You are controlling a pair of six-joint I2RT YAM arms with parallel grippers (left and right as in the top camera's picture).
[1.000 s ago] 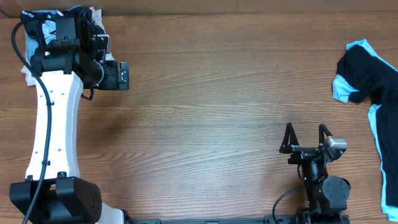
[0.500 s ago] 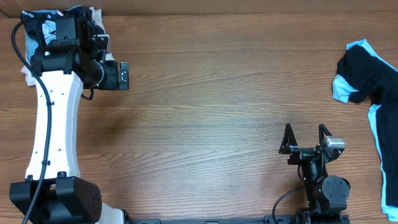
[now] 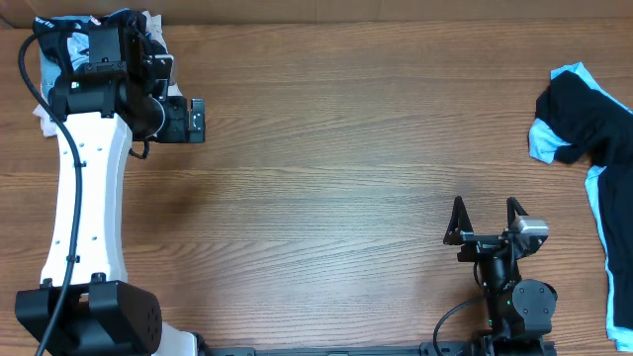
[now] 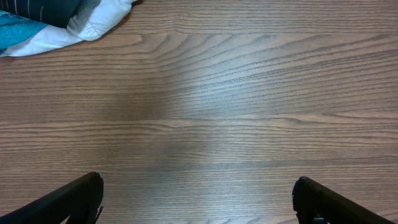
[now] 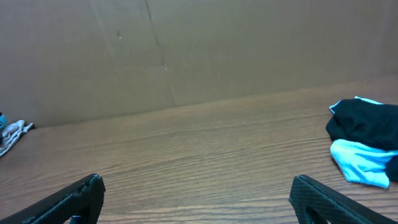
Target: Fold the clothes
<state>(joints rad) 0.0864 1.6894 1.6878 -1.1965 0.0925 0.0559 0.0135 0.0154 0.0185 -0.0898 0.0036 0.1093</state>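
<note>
Jersey (image 3: 584, 114) with light-blue panels crumpled at 3 o'clock; left gripper (image 4: 199, 208) and right gripper (image 3: 485, 220) both spread wide, holding nothing.

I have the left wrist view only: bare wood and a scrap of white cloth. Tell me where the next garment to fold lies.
Observer: The black jersey with light-blue panels lies crumpled at the table's right edge, partly out of the overhead frame.
Operator: Report the right gripper.
Observer: The right gripper is open and empty near the front edge, apart from that jersey.
Operator: Place my left arm.
Observer: It reaches into the far left corner, covering part of a pile of garments; the left gripper is open.
</note>
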